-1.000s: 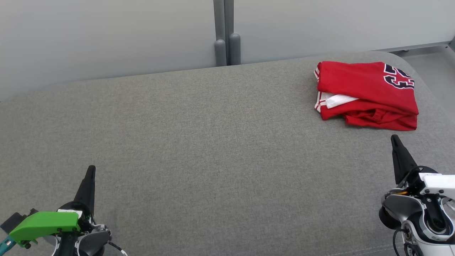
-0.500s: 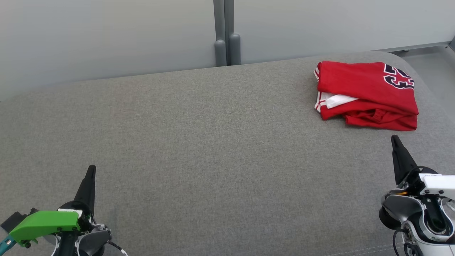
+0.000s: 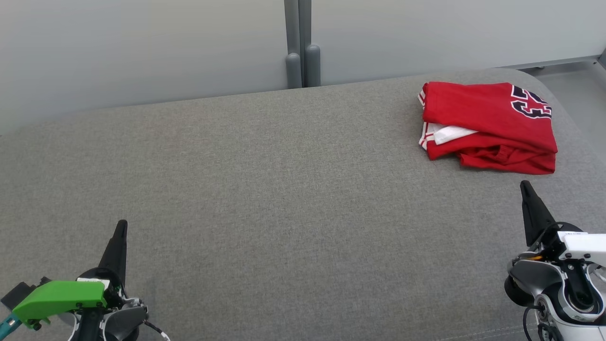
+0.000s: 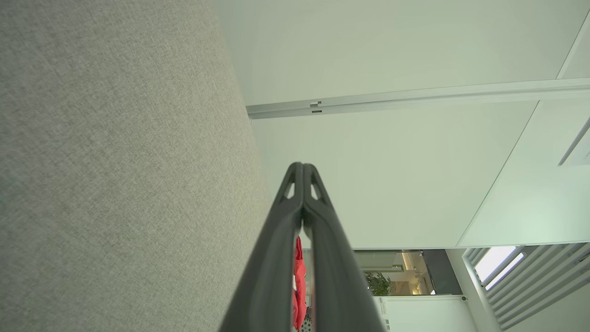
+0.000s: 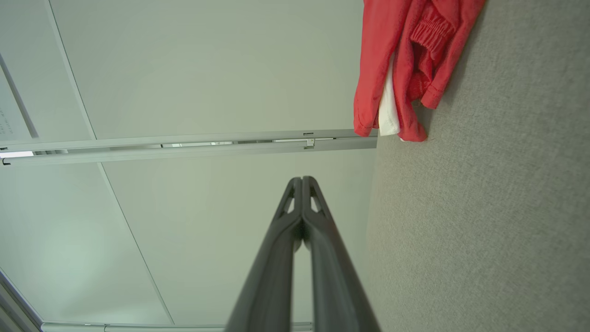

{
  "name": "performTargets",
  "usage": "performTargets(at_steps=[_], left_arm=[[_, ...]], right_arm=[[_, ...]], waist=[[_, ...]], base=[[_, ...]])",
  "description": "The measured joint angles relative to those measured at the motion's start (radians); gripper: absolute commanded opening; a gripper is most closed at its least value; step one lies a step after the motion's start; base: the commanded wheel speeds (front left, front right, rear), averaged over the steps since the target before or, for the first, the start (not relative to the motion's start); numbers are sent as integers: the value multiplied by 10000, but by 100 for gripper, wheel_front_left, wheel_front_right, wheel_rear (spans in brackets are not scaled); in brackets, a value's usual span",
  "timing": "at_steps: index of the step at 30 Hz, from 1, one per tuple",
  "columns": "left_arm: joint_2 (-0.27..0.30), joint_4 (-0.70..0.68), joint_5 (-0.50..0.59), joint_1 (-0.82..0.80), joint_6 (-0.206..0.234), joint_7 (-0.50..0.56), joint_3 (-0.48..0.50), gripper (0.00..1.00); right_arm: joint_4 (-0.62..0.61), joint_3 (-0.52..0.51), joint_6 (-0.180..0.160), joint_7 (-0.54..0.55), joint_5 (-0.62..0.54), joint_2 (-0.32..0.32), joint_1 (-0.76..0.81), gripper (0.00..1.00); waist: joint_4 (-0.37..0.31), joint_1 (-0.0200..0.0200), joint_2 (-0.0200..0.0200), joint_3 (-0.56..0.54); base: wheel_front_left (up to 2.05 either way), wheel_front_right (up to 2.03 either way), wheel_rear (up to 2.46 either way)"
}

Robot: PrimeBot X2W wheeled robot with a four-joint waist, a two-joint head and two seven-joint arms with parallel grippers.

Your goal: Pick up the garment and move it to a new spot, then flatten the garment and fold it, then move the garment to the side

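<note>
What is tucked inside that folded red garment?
A white layer with red-striped trim pokes out between folds of the red garment. How far it runs inside is covered.

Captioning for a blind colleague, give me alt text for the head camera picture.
A folded red garment with white trim lies at the far right of a grey cushion. Both grippers are shut and off it: left gripper at lower left, right gripper at lower right, nearer the garment.
</note>
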Motion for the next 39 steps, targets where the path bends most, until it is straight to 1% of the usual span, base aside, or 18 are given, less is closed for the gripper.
performTargets(at_steps=[39], left_arm=[[0,90,2,-50,-77,0,8,0]], right_arm=[[75,-6,46,33,-2,2,-56,0]], waist=[[0,0,0,-4]], base=[[0,0,0]])
